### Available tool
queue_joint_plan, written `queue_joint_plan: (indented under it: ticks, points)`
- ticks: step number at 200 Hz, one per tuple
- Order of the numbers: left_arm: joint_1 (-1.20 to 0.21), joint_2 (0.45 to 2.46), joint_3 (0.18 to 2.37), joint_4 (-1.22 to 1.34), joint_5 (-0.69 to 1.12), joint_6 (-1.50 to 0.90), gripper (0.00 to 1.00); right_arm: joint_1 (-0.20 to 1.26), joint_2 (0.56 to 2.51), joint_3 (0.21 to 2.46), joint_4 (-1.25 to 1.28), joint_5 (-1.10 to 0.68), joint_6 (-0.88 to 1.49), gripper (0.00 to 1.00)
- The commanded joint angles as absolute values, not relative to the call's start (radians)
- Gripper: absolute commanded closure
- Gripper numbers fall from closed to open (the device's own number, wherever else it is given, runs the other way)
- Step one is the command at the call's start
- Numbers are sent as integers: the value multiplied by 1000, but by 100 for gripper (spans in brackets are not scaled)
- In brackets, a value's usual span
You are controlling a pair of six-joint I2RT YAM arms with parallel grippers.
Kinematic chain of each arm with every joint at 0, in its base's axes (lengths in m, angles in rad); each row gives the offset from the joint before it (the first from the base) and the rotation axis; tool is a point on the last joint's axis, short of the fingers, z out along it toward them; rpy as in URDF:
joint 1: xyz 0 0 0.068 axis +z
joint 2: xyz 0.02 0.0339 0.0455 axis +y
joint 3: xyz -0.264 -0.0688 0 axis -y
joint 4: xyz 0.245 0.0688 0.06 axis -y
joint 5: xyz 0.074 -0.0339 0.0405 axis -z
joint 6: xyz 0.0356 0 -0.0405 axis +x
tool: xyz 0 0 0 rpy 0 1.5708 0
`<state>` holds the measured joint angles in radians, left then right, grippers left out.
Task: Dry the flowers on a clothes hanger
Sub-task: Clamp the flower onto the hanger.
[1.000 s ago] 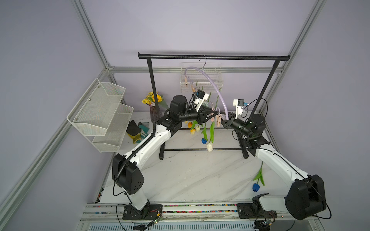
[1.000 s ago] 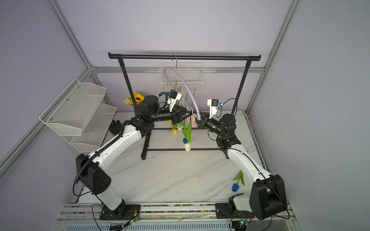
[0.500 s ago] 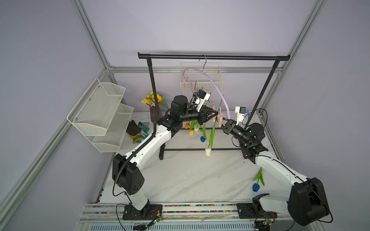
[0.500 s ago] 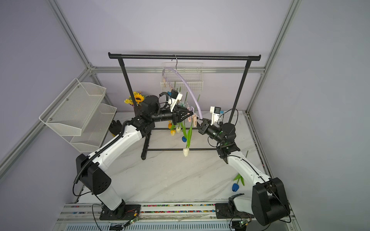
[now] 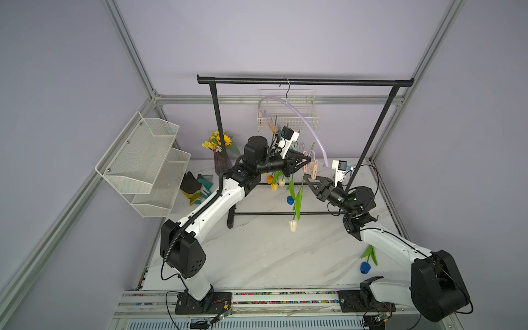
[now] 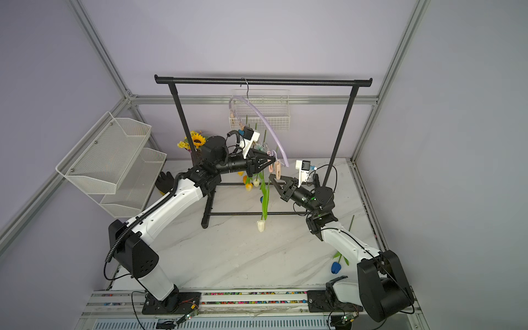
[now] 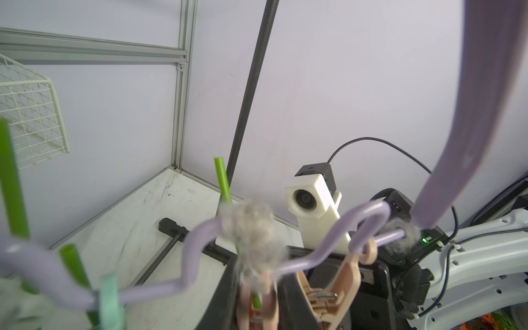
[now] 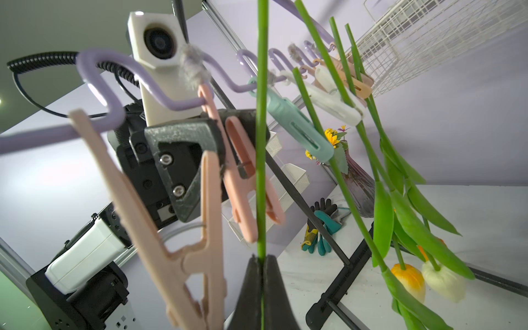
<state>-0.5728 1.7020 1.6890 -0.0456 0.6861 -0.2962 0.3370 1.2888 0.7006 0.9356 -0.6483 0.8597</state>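
White tulip [image 5: 293, 225] seems nearly clipped; one blue tulip [image 5: 365, 267] left.
Top view: flowers [image 5: 274, 187] hang below left fingers [image 5: 307, 161], blue tulip on tabletop [image 5: 257, 257]. Left wrist: these grasp pink clip [image 7: 270, 301] on hanger [image 7: 471, 128]. Right wrist: right fingers [image 8: 257, 285] clenched on stem [image 8: 261, 171] under clip.

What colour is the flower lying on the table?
Blue, with green leaves. The tulip shows best in a top view.

The left arm [image 5: 228, 197] has white shells [image 5: 197, 283], black joints [image 5: 183, 254], a ribbed black cable conduit [image 5: 200, 209] and a black triangular-fingered left gripper [image 5: 307, 163].
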Motion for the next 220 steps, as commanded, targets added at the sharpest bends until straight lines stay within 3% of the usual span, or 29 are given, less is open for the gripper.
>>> queue_joint_plan:
  ticks: [1, 196, 220]
  points:
    - [-577, 1692, 1720, 17, 664, -309, 93, 346, 1296, 689, 986, -669, 865, 100]
    - [-584, 1724, 1730, 48, 673, -336, 94, 389, 1358, 699, 1107, -612, 925, 100]
    - [-584, 1719, 1725, 52, 675, -330, 86, 389, 1356, 701, 1093, -606, 918, 100]
